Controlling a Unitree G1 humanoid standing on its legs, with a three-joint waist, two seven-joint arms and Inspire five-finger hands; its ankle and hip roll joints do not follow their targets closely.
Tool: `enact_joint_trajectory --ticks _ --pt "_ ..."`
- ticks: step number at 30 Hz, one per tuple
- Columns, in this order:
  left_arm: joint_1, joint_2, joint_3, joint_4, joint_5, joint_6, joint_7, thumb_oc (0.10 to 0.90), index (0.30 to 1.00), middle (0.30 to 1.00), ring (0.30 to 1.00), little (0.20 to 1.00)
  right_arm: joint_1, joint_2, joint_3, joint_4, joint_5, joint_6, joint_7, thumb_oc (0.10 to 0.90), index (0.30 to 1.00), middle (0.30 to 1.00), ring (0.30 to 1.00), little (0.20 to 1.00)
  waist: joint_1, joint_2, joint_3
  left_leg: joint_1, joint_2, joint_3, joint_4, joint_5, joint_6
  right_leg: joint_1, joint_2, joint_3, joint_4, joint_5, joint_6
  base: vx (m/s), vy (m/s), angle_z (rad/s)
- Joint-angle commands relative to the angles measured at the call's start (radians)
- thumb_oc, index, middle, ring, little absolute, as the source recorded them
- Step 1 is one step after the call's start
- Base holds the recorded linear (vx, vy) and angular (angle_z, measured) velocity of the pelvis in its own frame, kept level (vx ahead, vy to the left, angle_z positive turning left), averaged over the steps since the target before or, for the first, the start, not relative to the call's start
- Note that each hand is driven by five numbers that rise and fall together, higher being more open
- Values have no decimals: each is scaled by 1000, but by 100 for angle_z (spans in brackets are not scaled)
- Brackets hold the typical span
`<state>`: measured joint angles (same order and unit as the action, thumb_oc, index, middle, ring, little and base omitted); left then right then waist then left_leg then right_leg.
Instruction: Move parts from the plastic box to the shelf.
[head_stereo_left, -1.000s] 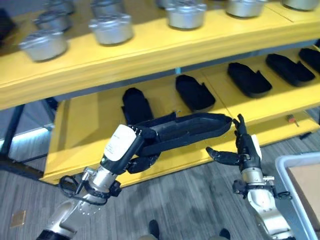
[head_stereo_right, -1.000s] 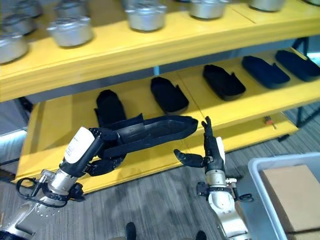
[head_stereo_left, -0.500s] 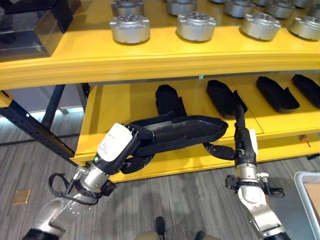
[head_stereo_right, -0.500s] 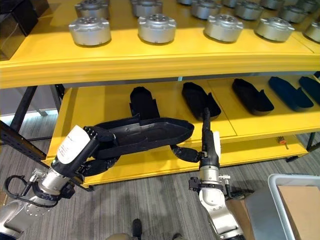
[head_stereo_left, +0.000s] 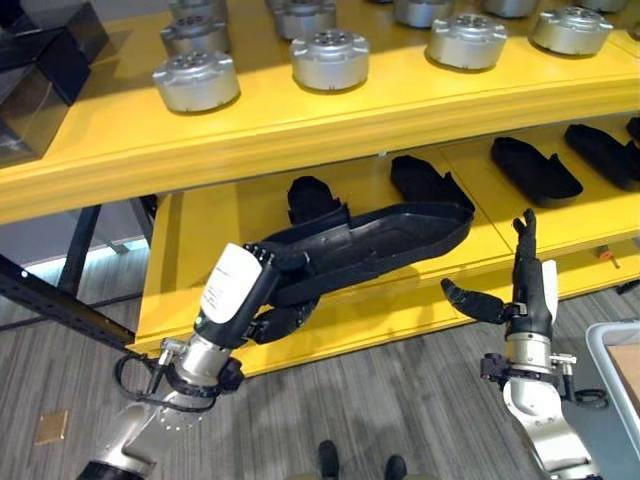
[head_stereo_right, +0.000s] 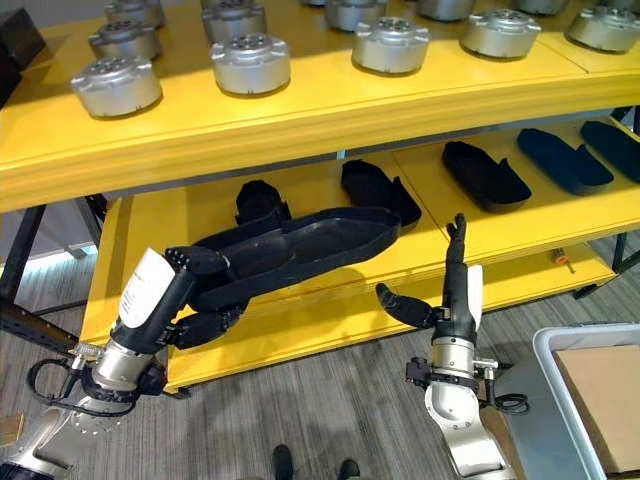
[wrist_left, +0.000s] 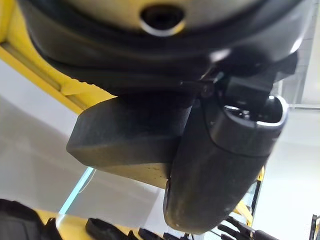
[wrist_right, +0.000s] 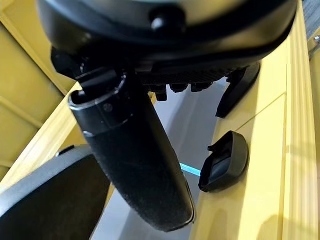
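Note:
A long black tray-shaped part (head_stereo_left: 385, 235) hangs level in front of the yellow lower shelf (head_stereo_left: 200, 240), its far tip reaching over the shelf. My left hand (head_stereo_left: 250, 292) is shut on the part's near end, fingers curled on top and thumb below; the left wrist view shows that part (wrist_left: 130, 140) against the thumb. My right hand (head_stereo_left: 528, 298) stands open to the right and lower, fingers straight up and thumb out, clear of the part. Its thumb (wrist_right: 135, 170) shows in the right wrist view.
Several black parts (head_stereo_left: 535, 168) lie in a row on the lower shelf, one (head_stereo_left: 312, 197) right behind the held part. Silver round parts (head_stereo_left: 330, 58) stand on the upper shelf (head_stereo_left: 300, 120). The grey plastic box (head_stereo_right: 560, 350), holding cardboard, is at the lower right on the floor.
The camera has shifted. My right hand has come away from the part's right end and now stands apart, lower right. The left hand still holds the part, its tip now over the shelf.

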<state>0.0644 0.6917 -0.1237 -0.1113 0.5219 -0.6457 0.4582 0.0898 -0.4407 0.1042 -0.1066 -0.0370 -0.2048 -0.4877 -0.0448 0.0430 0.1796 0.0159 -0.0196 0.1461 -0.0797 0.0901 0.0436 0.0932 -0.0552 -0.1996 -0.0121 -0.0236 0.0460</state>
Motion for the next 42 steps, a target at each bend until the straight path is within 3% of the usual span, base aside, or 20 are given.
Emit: enact_joint_trajectory --ticks 1,7,14,18,19,20,21,22,24,25,34,42 --pt "-72 1 87 -108 -71 17 165 400 300 300 300 300 -94 -47 -9 -85 -58 -126 -38 900 1000 1000 1000 1000 9 -50 -66 79 -26 102 42 -175 -12 -20 23 51 -37 17 41 106 -26 2" --pt "-33 -5 149 -90 -94 56 248 400 300 300 300 300 -93 -63 -31 -98 -62 -141 -61 900 1000 1000 1000 1000 16 -57 -68 81 -30 111 85 -202 -9 -11 17 41 -28 5 35 96 -33 -2" --pt "-14 -44 180 -54 -105 93 262 400 300 300 300 300 -92 -76 -43 -93 -60 -176 -83 900 1000 1000 1000 1000 32 -79 -50 -19 -63 81 347 -288 -14 -11 -3 50 -12 1 11 94 -84 3" --pt "-14 -43 183 -48 -109 100 270 400 300 300 300 300 -90 -91 -56 -84 -42 -189 -74 900 1000 1000 1000 1000 29 -78 -27 -125 -36 75 581 -237 -52 -22 -6 34 11 -18 -15 15 -51 12" --pt "-21 -47 179 -49 -106 116 268 400 300 300 300 300 -91 -93 -55 -81 -42 -196 -65 900 1000 1000 1000 1000 21 -75 -21 -158 7 69 617 -205 -69 -32 -3 34 25 -24 -21 16 12 9" --pt "-24 -49 176 -49 -104 119 270 400 300 300 300 300 -93 -93 -53 -80 -43 -197 -64 900 1000 1000 1000 1000 18 -73 -21 -157 23 71 606 -200 -72 -36 -2 34 29 -26 -22 122 181 -1" --pt "-19 -58 171 -54 -103 136 268 400 300 300 300 300 -98 -89 -47 -86 -49 -189 -48 900 1000 1000 1000 1000 15 -62 -20 -101 68 48 426 -193 -71 -42 -2 54 43 -30 -14 186 288 -24" --pt "7 -57 179 -69 -114 145 265 400 300 300 300 300 -95 -93 -42 -87 -35 -189 -34 900 1000 1000 1000 1000 26 -60 -25 -75 70 -3 266 -169 -73 -38 -6 77 36 -29 -6 211 319 -27" --pt "28 -61 187 -77 -133 133 246 400 300 300 300 300 -88 -98 -43 -85 -20 -194 -34 900 1000 1000 1000 1000 39 -59 -24 -67 95 -49 176 -104 -91 -20 -8 100 27 -31 -2 132 166 -29" --pt "47 -65 198 -82 -146 121 231 400 300 300 300 300 -81 -103 -44 -81 -3 -211 -30 900 1000 1000 1000 1000 49 -60 -17 -92 112 -89 165 -55 -103 -5 -10 123 23 -33 -5 93 114 -40" --pt "31 -73 197 -9 -206 101 186 400 300 300 300 300 -29 -95 -75 -120 -5 -195 -61 900 1000 1000 1000 1000 43 -50 -49 15 118 -83 16 -56 -108 9 -42 73 14 -34 23 59 132 -20" --pt "32 -112 216 31 -311 101 182 400 300 300 300 300 -40 -79 -102 -120 -34 -149 -105 900 1000 1000 1000 1000 57 -63 -69 57 97 -69 -2 -92 -88 14 -56 67 -19 -12 42 32 61 12"
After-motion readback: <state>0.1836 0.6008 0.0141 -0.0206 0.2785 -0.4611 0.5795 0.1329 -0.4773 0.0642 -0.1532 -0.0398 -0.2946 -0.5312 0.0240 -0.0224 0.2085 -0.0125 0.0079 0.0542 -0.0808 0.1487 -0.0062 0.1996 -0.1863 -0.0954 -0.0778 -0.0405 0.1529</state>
